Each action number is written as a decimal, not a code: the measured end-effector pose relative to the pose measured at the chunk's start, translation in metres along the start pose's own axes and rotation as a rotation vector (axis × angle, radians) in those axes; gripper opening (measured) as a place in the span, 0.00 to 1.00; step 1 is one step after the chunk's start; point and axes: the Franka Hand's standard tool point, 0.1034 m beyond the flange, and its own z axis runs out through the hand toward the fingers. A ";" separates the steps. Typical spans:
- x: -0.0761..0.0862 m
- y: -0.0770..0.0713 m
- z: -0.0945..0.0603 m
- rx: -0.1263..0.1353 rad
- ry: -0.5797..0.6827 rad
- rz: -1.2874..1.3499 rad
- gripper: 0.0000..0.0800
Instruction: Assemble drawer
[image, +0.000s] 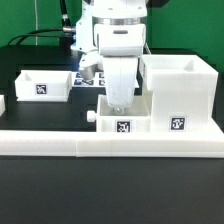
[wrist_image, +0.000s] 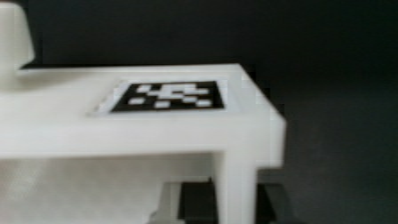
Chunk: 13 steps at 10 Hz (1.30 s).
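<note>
A small white drawer box (image: 122, 118) with a round knob (image: 90, 117) and a marker tag on its front stands against the front wall, next to a taller white open cabinet box (image: 176, 93) on the exterior view's right. My gripper (image: 117, 102) reaches down into the small box. In the wrist view its dark fingers (wrist_image: 192, 202) sit tight on both sides of a thin white wall of this box (wrist_image: 233, 180), shut on it. The tagged white panel (wrist_image: 169, 97) of the box fills the view above.
A second white open box (image: 45, 85) with a tag lies at the exterior view's left. A long white L-shaped wall (image: 110, 147) runs along the front. A small white part (image: 2, 103) shows at the left edge.
</note>
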 end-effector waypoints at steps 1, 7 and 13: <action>0.002 0.000 0.000 0.000 -0.001 -0.007 0.05; 0.003 -0.001 0.002 -0.009 0.002 -0.036 0.05; 0.007 0.003 0.001 -0.013 0.002 0.042 0.05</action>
